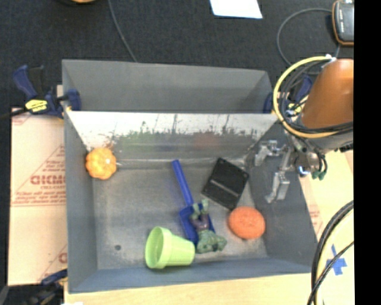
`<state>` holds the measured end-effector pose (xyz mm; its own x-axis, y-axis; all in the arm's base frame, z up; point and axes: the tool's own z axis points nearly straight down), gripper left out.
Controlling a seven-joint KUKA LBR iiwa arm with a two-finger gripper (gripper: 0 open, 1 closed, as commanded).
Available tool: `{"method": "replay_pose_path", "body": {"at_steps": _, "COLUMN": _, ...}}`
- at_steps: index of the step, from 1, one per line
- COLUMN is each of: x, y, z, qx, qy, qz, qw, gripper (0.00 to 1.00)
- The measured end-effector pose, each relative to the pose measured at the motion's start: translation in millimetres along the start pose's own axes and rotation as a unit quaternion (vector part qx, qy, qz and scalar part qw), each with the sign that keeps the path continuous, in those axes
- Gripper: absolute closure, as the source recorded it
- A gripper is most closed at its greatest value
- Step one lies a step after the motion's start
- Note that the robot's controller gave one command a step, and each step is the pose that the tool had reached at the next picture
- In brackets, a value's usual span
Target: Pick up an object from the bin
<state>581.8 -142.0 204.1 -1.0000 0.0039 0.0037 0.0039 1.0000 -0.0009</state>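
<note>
white sheet of paper (236,8) on the dark floor (178,36), top edge — a thin cable (123,37) left of it.

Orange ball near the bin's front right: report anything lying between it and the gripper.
Nothing visible does. The gripper hangs by the right wall; the orange ball lies nearer the front. The black box sits left of the gripper, off that line.
</note>
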Motion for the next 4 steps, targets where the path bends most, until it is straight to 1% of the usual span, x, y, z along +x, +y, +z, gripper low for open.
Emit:
{"method": "replay_pose_path", "body": {"at_steps": 1, "x": -1.7, "y": 0.6, "z": -4.9, "qx": 0.001, "qy": -0.0040, "qz": -0.002, "qw": 1.0000, "gripper": 0.00}}
{"method": "replay_pose_path", "body": {"at_steps": 2, "x": 69.5, "y": 15.6, "z": 135.4, "qx": 0.000, "qy": -0.0022, "qz": 0.054, "qw": 0.9986, "gripper": 0.00}}
{"method": "replay_pose_path", "body": {"at_steps": 3, "x": -60.2, "y": 11.1, "z": 131.7, "qx": 0.000, "qy": -0.0127, "qz": 0.149, "qw": 0.9888, "gripper": 0.00}}
{"method": "replay_pose_path", "body": {"at_steps": 4, "x": 55.4, "y": 12.7, "z": 135.4, "qx": 0.000, "qy": -0.0004, "qz": 0.065, "qw": 0.9979, "gripper": 0.00}}
